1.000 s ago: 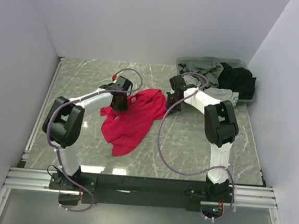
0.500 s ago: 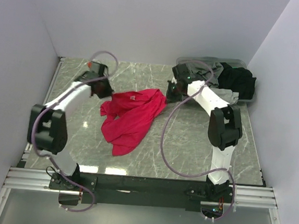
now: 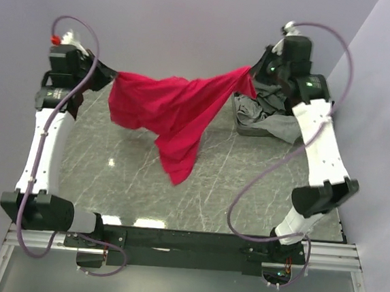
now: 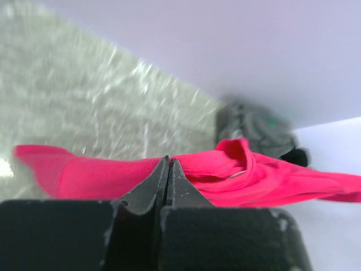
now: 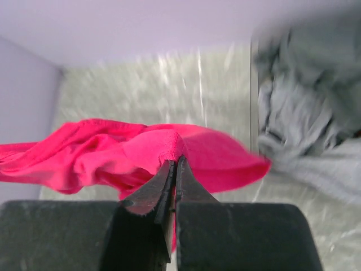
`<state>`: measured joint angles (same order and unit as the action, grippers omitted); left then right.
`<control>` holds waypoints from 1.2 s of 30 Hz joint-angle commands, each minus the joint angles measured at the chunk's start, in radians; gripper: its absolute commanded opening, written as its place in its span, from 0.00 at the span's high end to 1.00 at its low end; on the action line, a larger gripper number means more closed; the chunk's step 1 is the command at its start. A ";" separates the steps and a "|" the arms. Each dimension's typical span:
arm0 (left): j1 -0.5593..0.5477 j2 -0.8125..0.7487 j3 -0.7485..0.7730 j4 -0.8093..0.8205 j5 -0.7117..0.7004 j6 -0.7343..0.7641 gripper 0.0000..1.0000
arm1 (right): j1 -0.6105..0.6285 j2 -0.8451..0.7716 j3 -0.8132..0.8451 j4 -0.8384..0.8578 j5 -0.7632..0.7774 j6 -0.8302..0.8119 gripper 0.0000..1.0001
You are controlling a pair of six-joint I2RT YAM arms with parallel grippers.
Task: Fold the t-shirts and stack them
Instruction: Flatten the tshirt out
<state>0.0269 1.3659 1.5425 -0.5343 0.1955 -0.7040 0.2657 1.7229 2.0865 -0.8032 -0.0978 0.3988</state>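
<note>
The red t-shirt (image 3: 174, 110) is held up in the air, stretched between the two arms above the far half of the marbled table (image 3: 110, 179). Its left end is clamped in the left gripper (image 3: 109, 77). In the left wrist view the two dark fingers are seen pressed together on a fold of the red cloth, with no gap between them. Its right end is clamped in the right gripper (image 3: 253, 74). In the right wrist view those fingers are likewise closed on a hemmed edge of the same cloth.

Both grippers are raised high near the back wall, the left one towards the far left corner and the right one towards the far right corner. Between them the shirt sags in loose folds. One part of it hangs down to a narrow point over the middle of the table. Whether that tip touches the surface cannot be told.

Just below and beside the right gripper, a grey t-shirt (image 3: 272, 118) lies crumpled in a grey tub (image 3: 240, 126) at the far right of the table. Part of this grey cloth is draped over the tub's near rim. The wrist views are blurred, so no finer detail of the grey heap can be made out.
</note>
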 commanded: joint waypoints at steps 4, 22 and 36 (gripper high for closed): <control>0.073 -0.172 0.140 0.034 0.053 -0.017 1.00 | 0.003 -0.216 0.067 0.163 0.171 -0.078 1.00; 0.129 -0.203 0.058 0.139 0.034 -0.166 1.00 | 0.003 -0.133 0.176 0.489 0.178 -0.155 1.00; 0.185 0.354 0.033 0.257 0.168 -0.069 0.29 | -0.052 0.442 0.377 0.366 0.096 -0.043 0.22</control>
<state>0.2157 1.7718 1.4921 -0.2829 0.3584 -0.8371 0.2279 2.2635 2.4580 -0.4320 -0.0082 0.3393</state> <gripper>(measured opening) 0.673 0.751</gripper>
